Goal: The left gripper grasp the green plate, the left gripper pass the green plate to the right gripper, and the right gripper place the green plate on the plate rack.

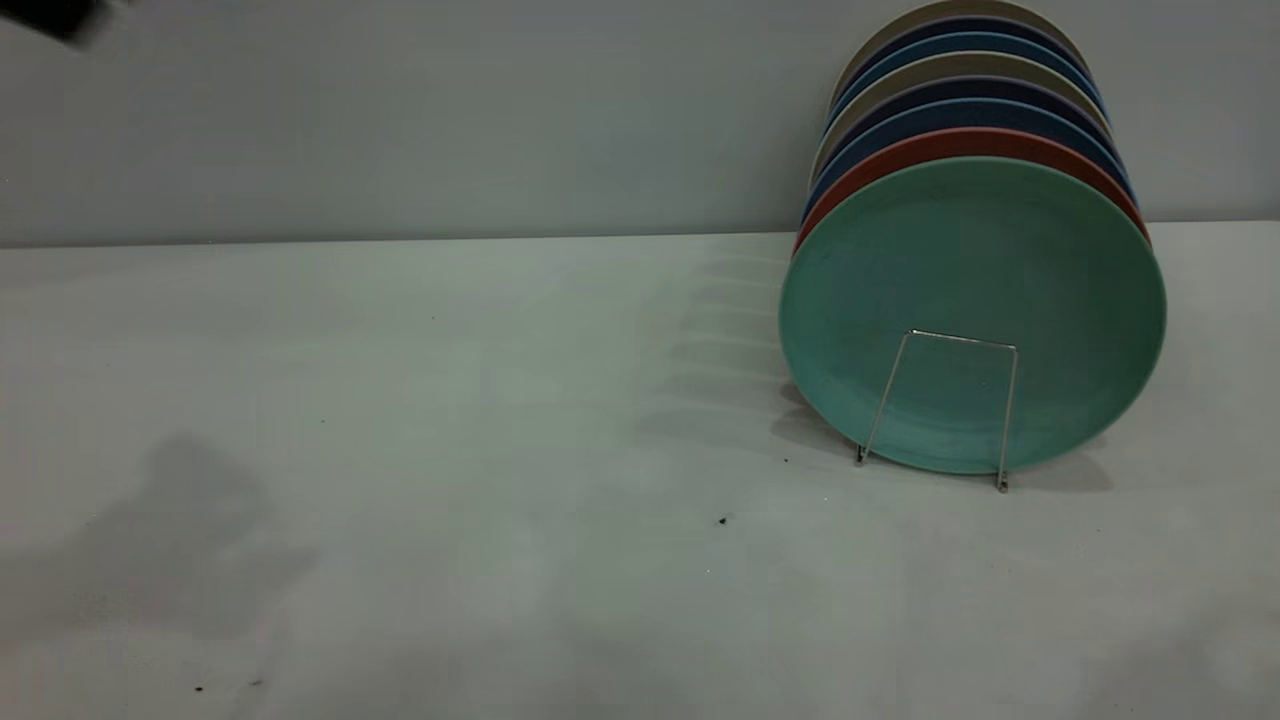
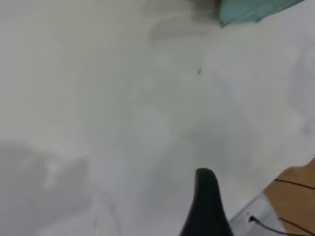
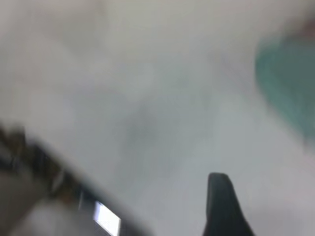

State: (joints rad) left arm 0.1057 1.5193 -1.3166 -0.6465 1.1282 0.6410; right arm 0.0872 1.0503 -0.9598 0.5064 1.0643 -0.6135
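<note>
The green plate (image 1: 972,300) stands upright in the plate rack (image 1: 960,339), foremost in a row of plates, behind the front wire loop. Neither gripper touches it. A blurred black part of the left arm (image 1: 60,15) shows at the exterior view's top left corner. The left wrist view shows one black finger (image 2: 205,201) over bare table, nothing against it, and a plate edge (image 2: 251,10) far off. The right wrist view shows one black finger (image 3: 221,204) over the table, holding nothing, with the green plate (image 3: 288,83) blurred and away from it.
Behind the green plate stand a red plate (image 1: 960,145), then several blue and beige plates (image 1: 965,70). The grey table (image 1: 450,450) spreads to the left and front of the rack. A wooden edge with cables (image 2: 295,191) lies beyond the table.
</note>
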